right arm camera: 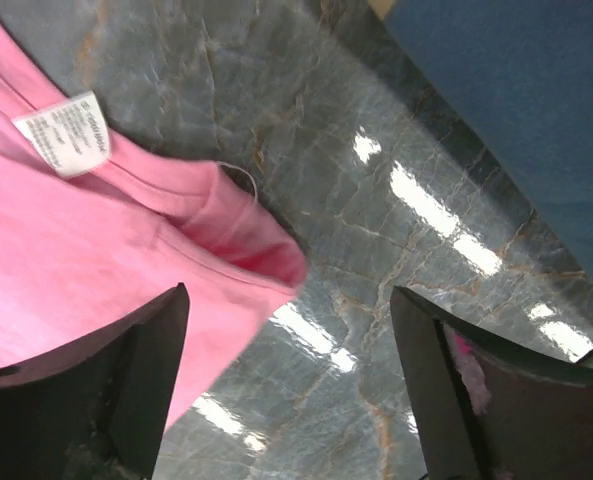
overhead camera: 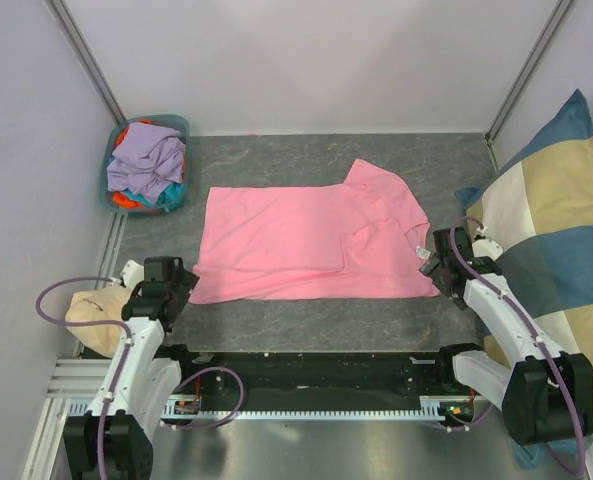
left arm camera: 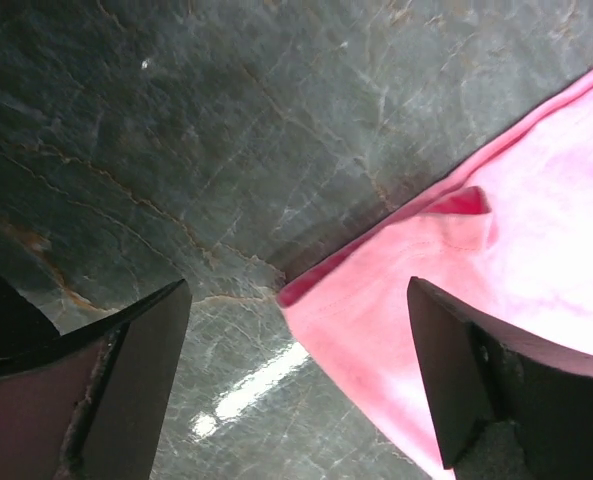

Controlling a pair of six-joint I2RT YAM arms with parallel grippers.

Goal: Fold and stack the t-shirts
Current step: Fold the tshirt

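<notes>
A bright pink t-shirt (overhead camera: 311, 240) lies partly folded on the grey marbled table. My left gripper (overhead camera: 181, 285) is open over its near left corner (left arm camera: 396, 330), which sits between the jaws. My right gripper (overhead camera: 431, 262) is open over the shirt's near right edge (right arm camera: 126, 260), beside the white neck label (right arm camera: 64, 133). Neither gripper holds cloth. Lavender, teal and orange t-shirts (overhead camera: 148, 160) are heaped in a teal basket (overhead camera: 109, 180) at the back left.
A large blue-and-cream checked cushion (overhead camera: 556, 230) leans at the right, its blue cloth in the right wrist view (right arm camera: 516, 90). A cream cloth lump (overhead camera: 91, 315) lies by the left arm's base. Grey walls stand on three sides.
</notes>
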